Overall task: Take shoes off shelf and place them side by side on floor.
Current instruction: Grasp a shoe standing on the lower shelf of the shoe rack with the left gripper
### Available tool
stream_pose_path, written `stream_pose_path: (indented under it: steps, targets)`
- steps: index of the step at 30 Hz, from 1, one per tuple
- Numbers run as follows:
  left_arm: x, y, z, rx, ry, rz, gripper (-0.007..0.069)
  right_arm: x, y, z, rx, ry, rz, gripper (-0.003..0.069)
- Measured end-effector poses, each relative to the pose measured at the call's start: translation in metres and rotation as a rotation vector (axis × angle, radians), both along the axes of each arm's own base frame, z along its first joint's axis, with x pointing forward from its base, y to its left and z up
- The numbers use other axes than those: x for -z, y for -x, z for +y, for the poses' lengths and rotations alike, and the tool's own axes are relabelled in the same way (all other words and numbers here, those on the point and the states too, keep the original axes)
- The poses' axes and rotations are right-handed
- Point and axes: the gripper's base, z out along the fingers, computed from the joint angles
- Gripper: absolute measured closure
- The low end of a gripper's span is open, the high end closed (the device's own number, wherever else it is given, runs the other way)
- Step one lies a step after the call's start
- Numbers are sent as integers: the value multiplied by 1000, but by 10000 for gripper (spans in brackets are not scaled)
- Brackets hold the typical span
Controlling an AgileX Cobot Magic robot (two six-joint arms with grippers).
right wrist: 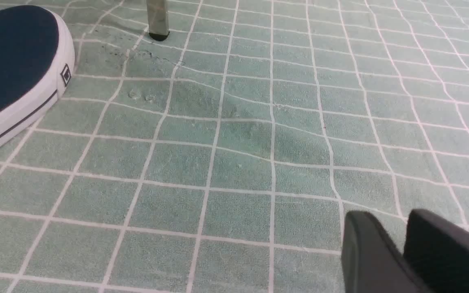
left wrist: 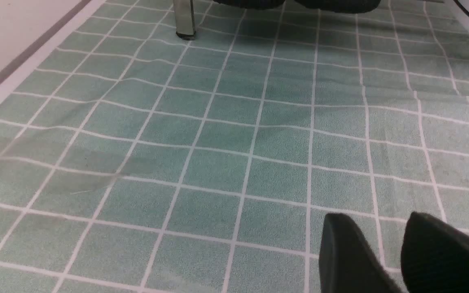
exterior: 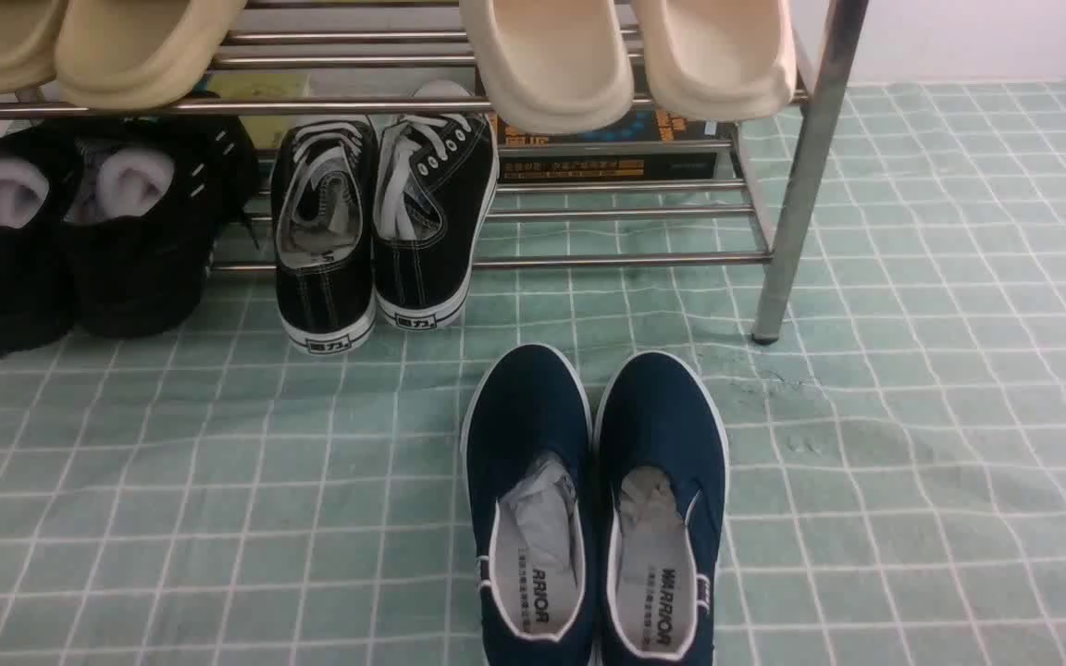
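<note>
On the shelf's (exterior: 625, 262) lower tier: the shoes (exterior: 376, 231) side by side, heels past the front rod | left gripper (left wrist: 377, 221): parted, empty, over the floor (exterior: 912, 462) | right gripper (right wrist: 395, 219): parted, empty, near navy slip-ons (exterior: 593, 499)

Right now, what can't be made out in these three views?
- Front view: toes of the black sneakers partly hidden behind a shelf bar.
- Front view: heels of the navy slip-ons cut by the bottom edge.
- Front view: box print too small; cream slippers overlap it.
- Wrist views: left gripper and right gripper cropped to fingertips by the frame edge.
</note>
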Motion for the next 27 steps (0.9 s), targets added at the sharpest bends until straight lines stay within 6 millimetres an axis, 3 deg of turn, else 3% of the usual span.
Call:
stream_pose_path:
  steps: [24,27]
  targets:
    - [0,0,0,-1,6,-1,383,0,0,0,0,0,1,452]
    - [0,0,-5,-24,251,-25,383,0,0,0,0,0,1,453]
